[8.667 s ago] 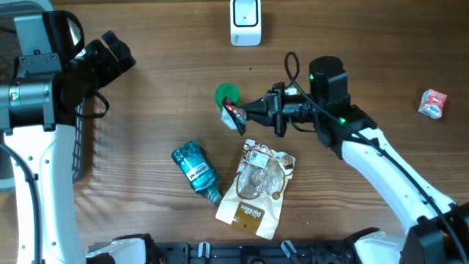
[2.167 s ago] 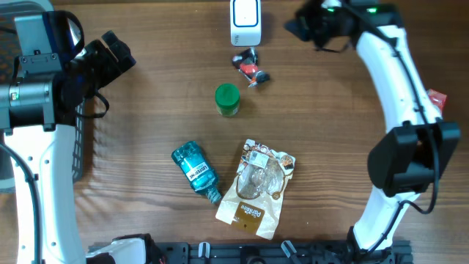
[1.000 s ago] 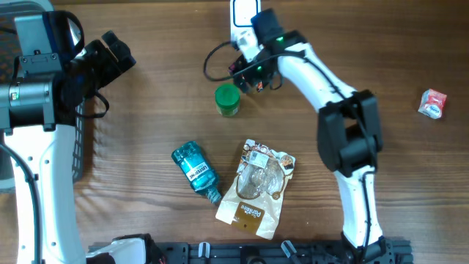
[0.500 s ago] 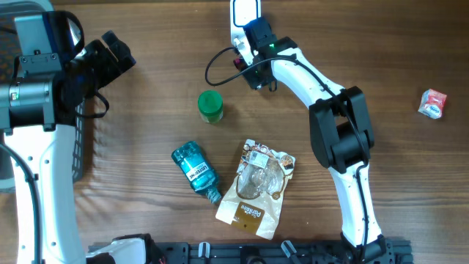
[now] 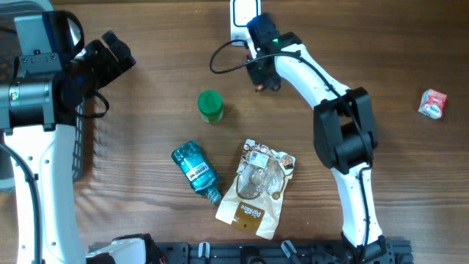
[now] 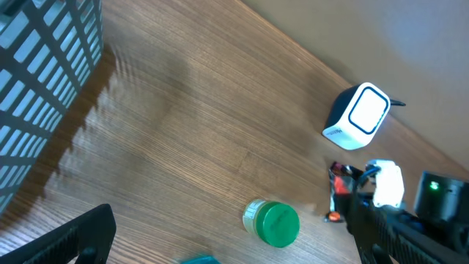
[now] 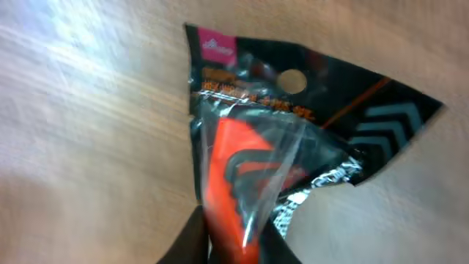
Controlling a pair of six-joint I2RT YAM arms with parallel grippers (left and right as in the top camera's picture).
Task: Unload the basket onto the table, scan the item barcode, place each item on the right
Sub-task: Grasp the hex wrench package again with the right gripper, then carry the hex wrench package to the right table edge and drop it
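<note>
The item is a black packet (image 7: 272, 121) with a red piece under clear film, held above the wood just in front of the white barcode scanner (image 5: 242, 10). My right gripper (image 7: 236, 246) is shut on the packet's lower end, its dark fingers pressed against the red part. From overhead the right gripper (image 5: 259, 76) covers most of the packet. The left wrist view shows the packet (image 6: 338, 185) below the scanner (image 6: 357, 116). My left gripper (image 5: 119, 51) hangs open at the far left, holding nothing.
A green-lidded jar (image 5: 210, 105) lies left of the right gripper. A blue bottle (image 5: 195, 169) and a brown snack bag (image 5: 256, 187) lie nearer the front. A small red-white pack (image 5: 433, 103) sits at far right. A wire basket (image 5: 82, 150) stands at left.
My right gripper has closed on the packet in front of the scanner. The green jar has been pushed a little to the left. The left arm has not moved.
</note>
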